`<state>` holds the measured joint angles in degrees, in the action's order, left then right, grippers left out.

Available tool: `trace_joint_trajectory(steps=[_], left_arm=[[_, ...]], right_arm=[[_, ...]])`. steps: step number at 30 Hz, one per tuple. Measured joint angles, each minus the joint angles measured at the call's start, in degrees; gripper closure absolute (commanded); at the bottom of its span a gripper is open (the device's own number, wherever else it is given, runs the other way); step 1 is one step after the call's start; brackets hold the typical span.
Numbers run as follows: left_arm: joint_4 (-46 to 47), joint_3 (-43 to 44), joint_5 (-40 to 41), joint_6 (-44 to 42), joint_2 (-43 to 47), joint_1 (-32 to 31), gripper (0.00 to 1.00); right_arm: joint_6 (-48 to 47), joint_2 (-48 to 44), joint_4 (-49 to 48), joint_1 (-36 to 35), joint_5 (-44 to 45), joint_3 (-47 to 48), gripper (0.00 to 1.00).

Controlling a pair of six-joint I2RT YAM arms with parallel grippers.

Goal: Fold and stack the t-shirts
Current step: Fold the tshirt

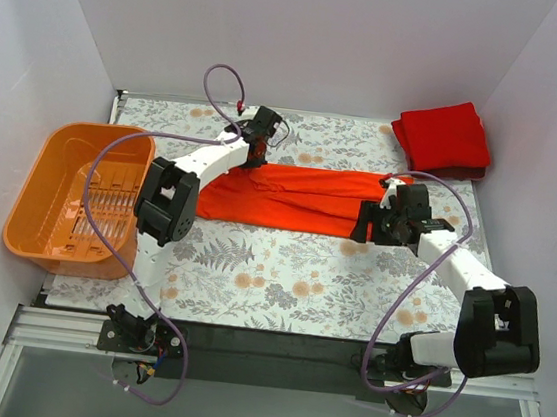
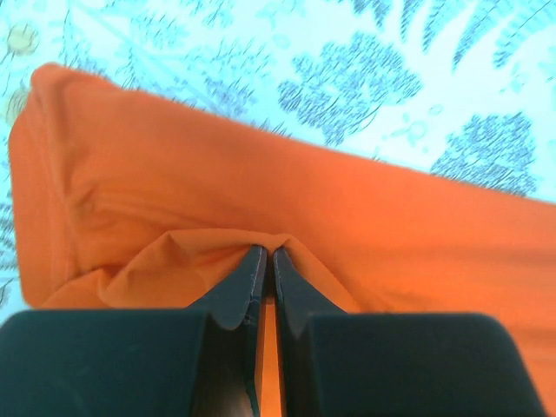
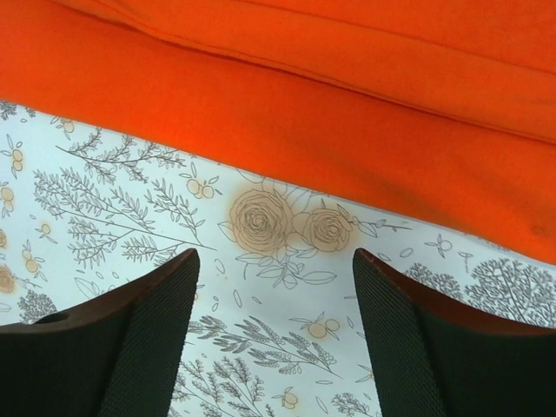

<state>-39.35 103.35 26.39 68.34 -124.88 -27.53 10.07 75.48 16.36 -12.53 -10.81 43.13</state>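
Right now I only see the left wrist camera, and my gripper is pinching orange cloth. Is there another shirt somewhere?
Observer: Yes, a folded red shirt lies at the far right corner of the table.
Operator: What's happening on the right?
Observer: The right gripper is open, holding nothing, beside the orange shirt's near edge.
Operator: Anything else?
Observer: An orange basket at the table's left side.

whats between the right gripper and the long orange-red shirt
Only bare floral-printed table cover: the open right gripper hangs short of the edge of the bright orange-red cloth t-shirt, with nothing else in that stretch. The right wrist view shows this.
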Motion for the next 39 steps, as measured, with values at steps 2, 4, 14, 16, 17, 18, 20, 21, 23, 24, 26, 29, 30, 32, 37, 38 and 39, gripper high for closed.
trace_joint_trajectory(steps=[2, 4, 14, 16, 17, 18, 20, 21, 23, 24, 26, 29, 30, 32, 37, 38, 39], left_arm=[[0.79, 1.07, 0.07, -0.46, -0.85, 0.07, 1.00], [1.55, 1.73, 0.15, -0.57, -1.40, 0.22, 0.99], [3.30, 1.20, 0.83, 1.33, -2.23, 1.20, 0.55], [3.39, 0.50, 0.90, 1.88, -2.23, 1.29, 0.33], [3.41, 0.33, 0.90, 1.95, -2.21, 1.38, 0.29], [3.50, 0.13, 0.92, 2.25, -2.16, 1.46, 0.27], [3.52, -0.57, 0.94, 2.60, -1.73, 1.53, 0.26], [3.19, -0.92, 0.92, 2.71, -1.20, 1.53, 0.26], [2.43, -2.34, 0.87, 3.41, 0.72, 1.53, 0.28], [1.88, -3.30, 0.87, 3.96, 2.21, 1.53, 0.31], [1.81, -6.78, 0.94, 5.07, 6.47, 1.53, 0.35], [2.08, -13.88, 1.29, 6.71, 14.27, 1.55, 0.42], [2.03, -16.35, 1.33, 7.28, 16.79, 1.62, 0.43], [2.05, -20.13, 1.31, 8.31, 20.00, 1.86, 0.46], [2.73, -28.46, 0.72, 10.14, 20.98, 4.11, 0.51], [2.49, -30.05, 0.37, 10.32, 20.41, 4.94, 0.51], [2.45, -30.95, 0.11, 10.47, 19.98, 5.42, 0.51]], right_arm=[[-0.28, 1.38, -0.26, -0.74, -0.50, 0.85, 0.27], [-0.46, 2.60, -0.72, -1.60, -0.87, 1.68, 0.30], [-0.90, 11.41, -4.81, -4.52, -1.70, 6.25, 0.46], [-0.85, 12.83, -5.05, -4.57, -1.81, 6.91, 0.46], [-0.83, 13.38, -5.05, -4.76, -1.84, 7.23, 0.46], [-0.85, 13.79, -5.11, -4.81, -1.81, 7.50, 0.46], [-0.85, 14.08, -5.31, -5.11, -1.84, 7.93, 0.46], [-0.85, 14.08, -5.38, -5.25, -1.86, 8.11, 0.47], [-0.87, 14.08, -5.88, -5.57, -1.84, 8.44, 0.47], [-0.87, 14.08, -6.01, -5.62, -1.77, 8.52, 0.48], [-0.87, 14.08, -6.19, -5.81, -1.42, 8.52, 0.48], [-0.90, 14.08, -6.25, -5.81, -0.26, 8.52, 0.52], [-0.92, 14.08, -6.23, -5.73, 0.15, 8.52, 0.52], [-0.90, 14.05, -6.29, -4.90, 0.70, 8.44, 0.52], [-0.85, 13.79, -6.73, 0.09, 2.08, 6.51, 0.53], [-0.83, 13.79, -6.73, 1.49, 2.21, 5.95, 0.53], [-0.70, 13.79, -6.80, 2.84, 2.34, 5.42, 0.53]])
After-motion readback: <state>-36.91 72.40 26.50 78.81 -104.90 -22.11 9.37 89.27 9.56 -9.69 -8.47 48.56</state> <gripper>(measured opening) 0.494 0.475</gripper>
